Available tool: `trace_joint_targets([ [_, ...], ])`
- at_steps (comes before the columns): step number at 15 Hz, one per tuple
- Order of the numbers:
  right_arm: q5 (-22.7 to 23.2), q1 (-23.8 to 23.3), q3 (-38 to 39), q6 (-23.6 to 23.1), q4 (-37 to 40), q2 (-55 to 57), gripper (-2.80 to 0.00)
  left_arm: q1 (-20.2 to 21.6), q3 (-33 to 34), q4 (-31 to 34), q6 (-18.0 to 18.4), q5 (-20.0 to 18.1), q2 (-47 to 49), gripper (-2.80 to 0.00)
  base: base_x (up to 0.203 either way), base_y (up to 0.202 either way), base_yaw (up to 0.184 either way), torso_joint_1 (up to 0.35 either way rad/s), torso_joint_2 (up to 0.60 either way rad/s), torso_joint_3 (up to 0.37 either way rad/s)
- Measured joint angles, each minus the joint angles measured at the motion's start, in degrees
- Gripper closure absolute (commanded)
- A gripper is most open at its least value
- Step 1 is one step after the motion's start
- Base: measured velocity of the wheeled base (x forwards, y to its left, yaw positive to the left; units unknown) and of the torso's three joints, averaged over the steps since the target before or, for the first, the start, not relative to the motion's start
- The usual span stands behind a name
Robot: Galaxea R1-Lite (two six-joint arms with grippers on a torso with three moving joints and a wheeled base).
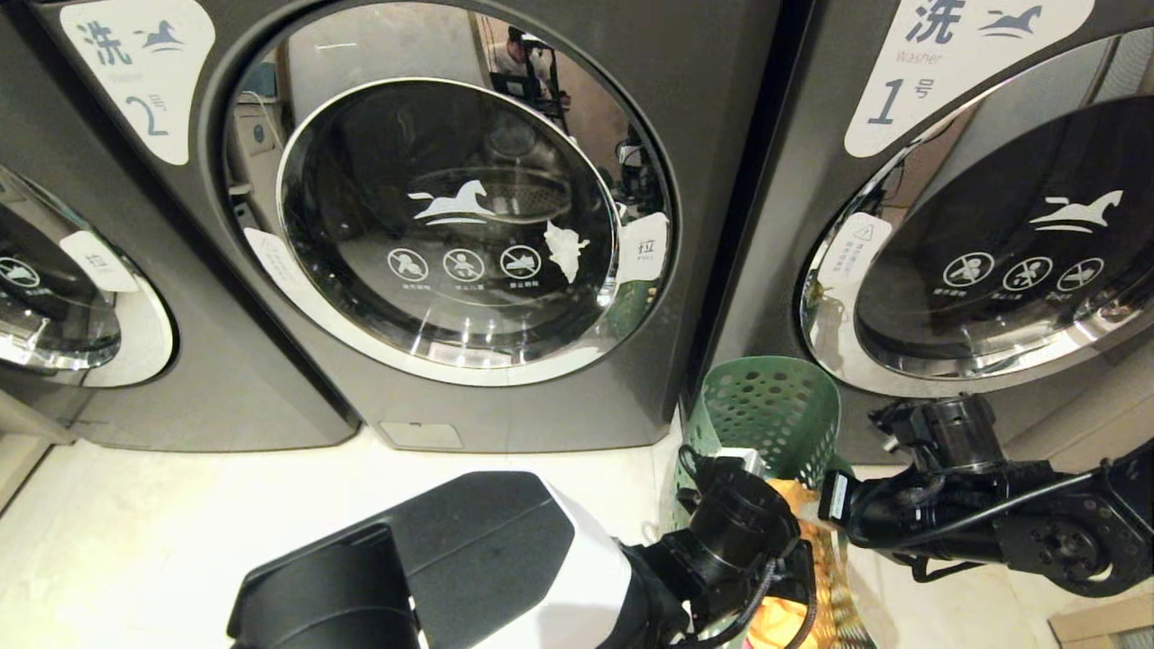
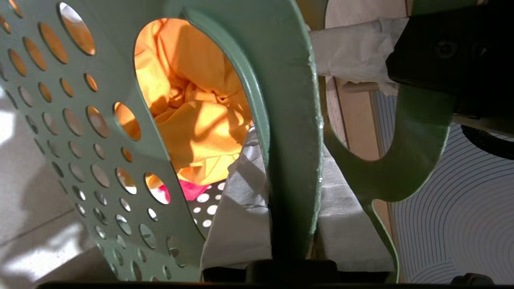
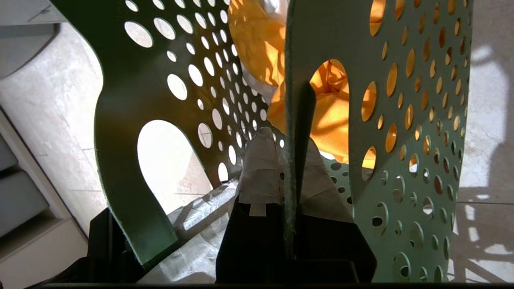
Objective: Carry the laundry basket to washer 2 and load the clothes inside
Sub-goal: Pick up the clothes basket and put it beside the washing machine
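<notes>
The laundry basket [image 1: 766,410] sits low in front of the machines, right in the gap between washer 2 [image 1: 451,225] and the washer marked 1 [image 1: 974,234], with both round doors shut. Inside it the clothes [image 2: 192,108] are piled up: a mustard-yellow garment on top, a flash of pink-red beneath, a white one beside them. The left gripper [image 1: 748,482] is clenched on the basket's rim next to an oval handle cut-out, its taped fingers [image 2: 241,216] pinching the green wall from both sides. Across the basket, the right gripper [image 1: 825,500] is clamped on the opposite rim, its taped fingers [image 3: 261,176] squeezing the plastic edge. Pale tiled floor [image 1: 180,523] spreads out before the washers.
</notes>
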Motion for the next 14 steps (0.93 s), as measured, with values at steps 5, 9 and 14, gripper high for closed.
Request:
trace_joint_targets([
  [5,0.2,-1.4,-0.8,0.1,-0.3,1.8,0.0,0.0,-3.7,4.0,0.0,0.0,1.7,0.0,0.0,0.0,0.0,0.0,0.0,-0.195],
  [9,0.3,-2.2,-0.7,0.0,-3.0,3.5,0.0,0.0,-4.1,4.1,0.0,0.0,2.4,0.0,0.0,0.0,0.0,0.001,0.0,-0.197],
  [14,0.3,-3.0,-1.3,0.0,-3.0,4.5,0.0,0.0,-7.4,4.5,0.0,0.9,4.0,0.0,0.0,0.0,0.0,0.002,0.0,-0.198],
])
